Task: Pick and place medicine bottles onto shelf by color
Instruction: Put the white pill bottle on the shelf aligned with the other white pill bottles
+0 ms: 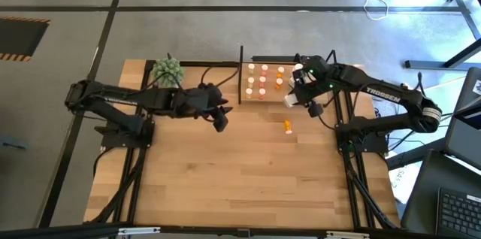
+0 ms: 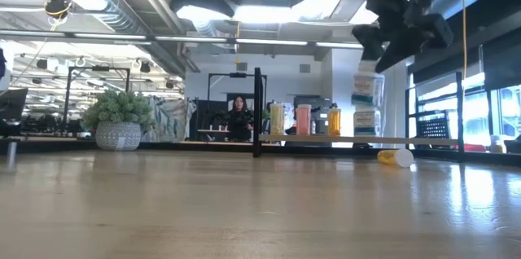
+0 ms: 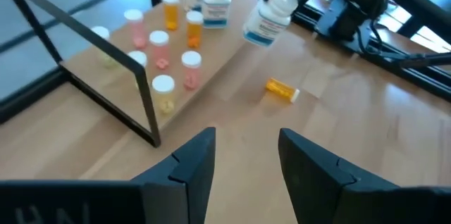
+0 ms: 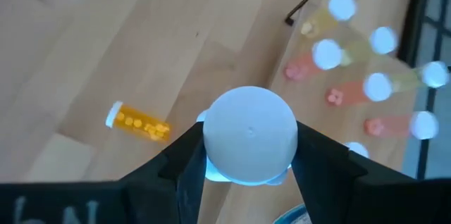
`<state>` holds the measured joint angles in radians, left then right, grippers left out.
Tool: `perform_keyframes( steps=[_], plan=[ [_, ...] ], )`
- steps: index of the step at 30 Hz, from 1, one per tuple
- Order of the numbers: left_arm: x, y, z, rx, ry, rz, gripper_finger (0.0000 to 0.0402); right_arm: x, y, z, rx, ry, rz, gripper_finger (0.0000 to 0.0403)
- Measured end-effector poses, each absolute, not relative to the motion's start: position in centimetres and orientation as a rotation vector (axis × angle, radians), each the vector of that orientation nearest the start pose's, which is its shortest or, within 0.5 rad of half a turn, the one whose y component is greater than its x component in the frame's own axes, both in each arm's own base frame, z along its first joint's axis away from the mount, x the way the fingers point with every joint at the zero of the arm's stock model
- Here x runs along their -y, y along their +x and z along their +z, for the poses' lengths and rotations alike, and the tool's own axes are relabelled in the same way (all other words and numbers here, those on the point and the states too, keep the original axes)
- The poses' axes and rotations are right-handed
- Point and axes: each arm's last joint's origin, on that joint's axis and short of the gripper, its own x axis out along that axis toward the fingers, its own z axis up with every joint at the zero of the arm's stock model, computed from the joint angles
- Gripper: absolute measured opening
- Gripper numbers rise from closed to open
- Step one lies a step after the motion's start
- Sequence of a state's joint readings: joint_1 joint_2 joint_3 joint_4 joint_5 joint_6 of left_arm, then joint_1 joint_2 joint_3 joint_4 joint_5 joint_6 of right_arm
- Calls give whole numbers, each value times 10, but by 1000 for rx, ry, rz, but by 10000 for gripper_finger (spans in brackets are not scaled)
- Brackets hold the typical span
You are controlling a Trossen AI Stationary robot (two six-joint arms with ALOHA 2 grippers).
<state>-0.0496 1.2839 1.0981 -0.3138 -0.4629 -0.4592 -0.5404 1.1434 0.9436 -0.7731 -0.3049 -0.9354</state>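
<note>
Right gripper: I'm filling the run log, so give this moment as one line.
right gripper: shut on large white bottle, raised beside shelf | left gripper: open, empty, waiting | orange bottle: lying on table

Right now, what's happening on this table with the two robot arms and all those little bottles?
The robot is sorting medicine bottles onto a small shelf. The right gripper is shut on a larger white bottle and holds it in the air beside the shelf, where several small bottles already stand. One orange bottle lies on its side on the table. The left gripper hangs open and empty over the table, facing the shelf.
</note>
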Motion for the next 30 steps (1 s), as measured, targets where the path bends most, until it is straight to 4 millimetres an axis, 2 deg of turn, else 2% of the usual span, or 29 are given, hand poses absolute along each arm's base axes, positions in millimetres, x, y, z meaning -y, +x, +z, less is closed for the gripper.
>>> perform_keyframes(
  steps=[7, 12, 30],
  plan=[
    [-11, 279, 323, -417, -337, 496, 150, 116, 202, 254, -1051, -503, 177, 183],
    [-12, 278, 322, -438, -297, 490, 150, 124, 206, 247, -1057, -454, 163, 183],
    [-13, 278, 322, -436, -295, 498, 150, 148, 195, 246, -1015, -368, 106, 183]
  ],
)
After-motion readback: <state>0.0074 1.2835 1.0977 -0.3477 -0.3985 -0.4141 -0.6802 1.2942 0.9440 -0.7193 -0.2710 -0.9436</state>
